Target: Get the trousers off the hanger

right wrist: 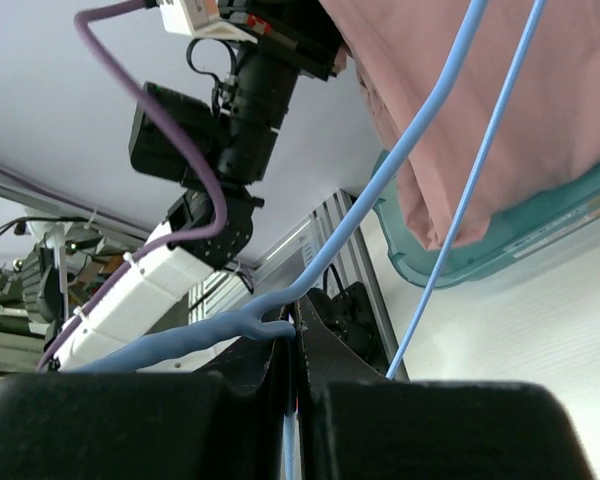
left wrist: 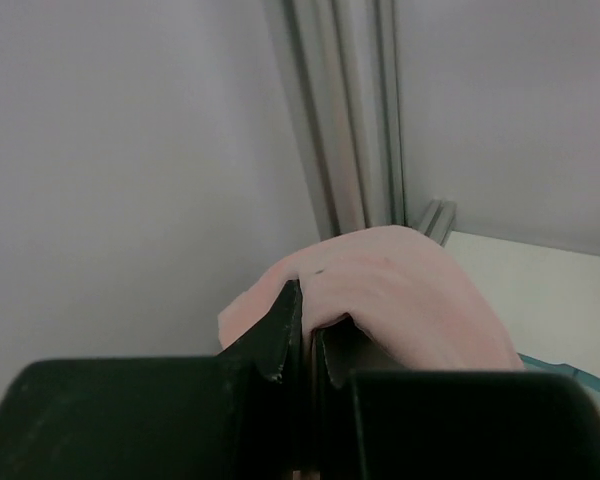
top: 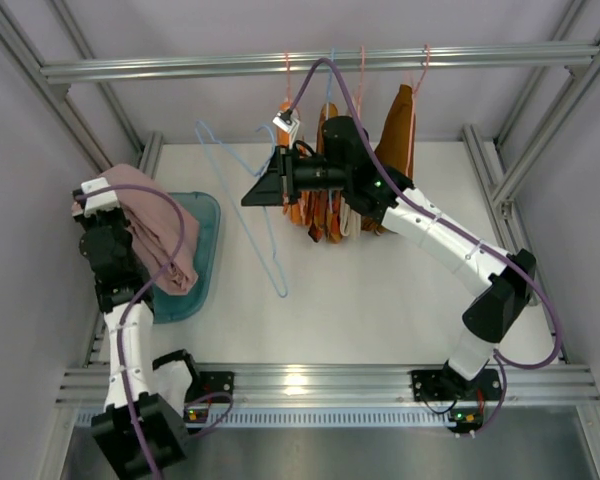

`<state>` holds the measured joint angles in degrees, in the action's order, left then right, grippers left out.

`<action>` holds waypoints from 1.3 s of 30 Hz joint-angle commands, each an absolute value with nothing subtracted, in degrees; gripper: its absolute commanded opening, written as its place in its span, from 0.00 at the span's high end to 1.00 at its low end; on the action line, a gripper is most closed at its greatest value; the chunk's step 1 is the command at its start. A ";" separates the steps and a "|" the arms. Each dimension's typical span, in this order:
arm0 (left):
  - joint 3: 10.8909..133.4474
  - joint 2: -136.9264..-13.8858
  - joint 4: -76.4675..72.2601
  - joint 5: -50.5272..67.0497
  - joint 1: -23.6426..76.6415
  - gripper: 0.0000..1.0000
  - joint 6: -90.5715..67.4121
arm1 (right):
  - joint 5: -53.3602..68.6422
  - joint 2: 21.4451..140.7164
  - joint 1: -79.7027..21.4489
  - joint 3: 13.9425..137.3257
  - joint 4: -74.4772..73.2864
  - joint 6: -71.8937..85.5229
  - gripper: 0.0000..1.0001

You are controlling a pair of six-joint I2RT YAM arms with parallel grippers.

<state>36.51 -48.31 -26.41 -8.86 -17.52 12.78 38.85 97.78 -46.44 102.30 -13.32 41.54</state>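
Cloth lies heaped over the left gripper [left wrist: 305,345]: these are the pink trousers [top: 160,232], pale and soft. They are off any hanger and held up at the far left of the table [top: 380,300]. The left wrist view shows the two dark jaws pressed together with a fold of the pink fabric pinched between them, and the rest of the cloth bulging over the top. Seen from above, the loose end of the trousers hangs down over a teal tray [top: 208,212] that sits on the table beside the left arm.

The right gripper [right wrist: 295,322] reaches in towards the middle of the table. Its jaws are closed on a thin blue hanger [right wrist: 425,125], clamping the wire close to a bend. The hanger is bare and slants across the white tabletop between the two arms.

A metal rail [top: 180,68] runs across the back of the workspace. Orange garments [top: 325,225] hang from it in a tight bunch, partly hidden behind the right arm, with a dark brown garment [top: 400,135] just beside them on the right. Which of them is the plain orange pair cannot be told from here.
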 commanded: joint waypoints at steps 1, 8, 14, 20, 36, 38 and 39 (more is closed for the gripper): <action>38.23 -49.12 -33.05 3.66 -25.90 1.00 3.00 | 38.94 95.18 -45.70 101.87 -12.57 41.04 1.00; 35.08 -46.15 -29.63 26.26 -28.56 1.00 0.18 | 38.94 95.36 -45.70 101.95 -12.31 41.13 1.00; 34.54 -45.26 -16.30 31.99 -28.56 1.00 2.98 | 39.02 94.66 -45.70 101.60 -12.74 40.96 1.00; 32.96 -48.07 -7.13 28.22 -28.56 1.00 8.26 | 38.94 94.13 -45.62 101.25 -13.10 40.69 1.00; 35.41 -52.64 6.49 9.67 -29.18 0.95 11.16 | 38.76 93.78 -45.53 101.34 -13.10 40.78 1.00; 37.43 -54.05 11.22 7.92 -29.18 0.72 10.90 | 38.67 93.60 -45.61 101.25 -13.27 40.78 1.00; 39.62 -55.27 12.90 7.04 -29.18 0.66 10.72 | 38.67 93.43 -45.53 101.08 -13.27 40.78 1.00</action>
<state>34.87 -53.93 6.55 10.35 -28.80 10.31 38.85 96.73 -46.33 100.88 -13.43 41.52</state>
